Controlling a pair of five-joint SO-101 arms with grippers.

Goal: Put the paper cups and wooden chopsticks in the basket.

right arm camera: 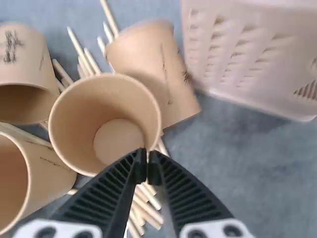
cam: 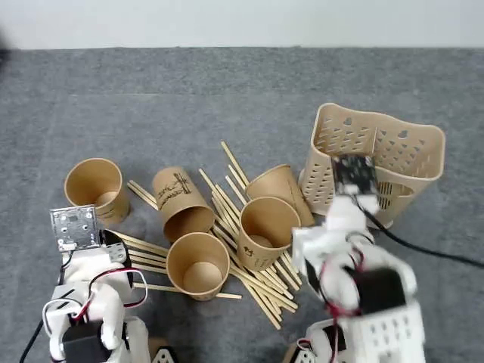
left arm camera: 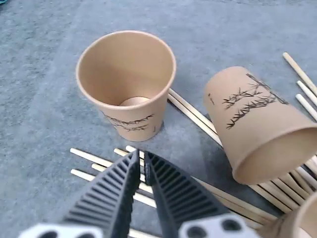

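Five paper cups (cam: 198,263) in the high view, three upright and two tipped over, with chopsticks (cam: 257,286) fanned under and between them on the grey carpet (cam: 227,98). The basket (cam: 378,155) stands beyond the right arm (cam: 355,283), with a white wall (cam: 242,23) at the back. The fingertips of that arm and of the left arm (cam: 91,302) are hard to make out from up here.

Over to the left wrist view. The left gripper (left arm camera: 141,159) is drawn narrow, only a slit between the ribbed jaws and nothing in it. A standing cup (left arm camera: 126,79) sits just beyond the tips, apart from them. Chopstick ends lie right beneath the tips. A tipped cup (left arm camera: 257,129) lies off to one side, its mouth clipped by the frame edge.

Now the right wrist view. The right gripper (right arm camera: 146,154) has its jaws nearly together too, with the tips right at the near rim of an open cup (right arm camera: 106,124). Whether the rim is pinched, I cannot tell. Past it a fallen cup (right arm camera: 148,64) lies just beside the basket, which is cut off at the edge.
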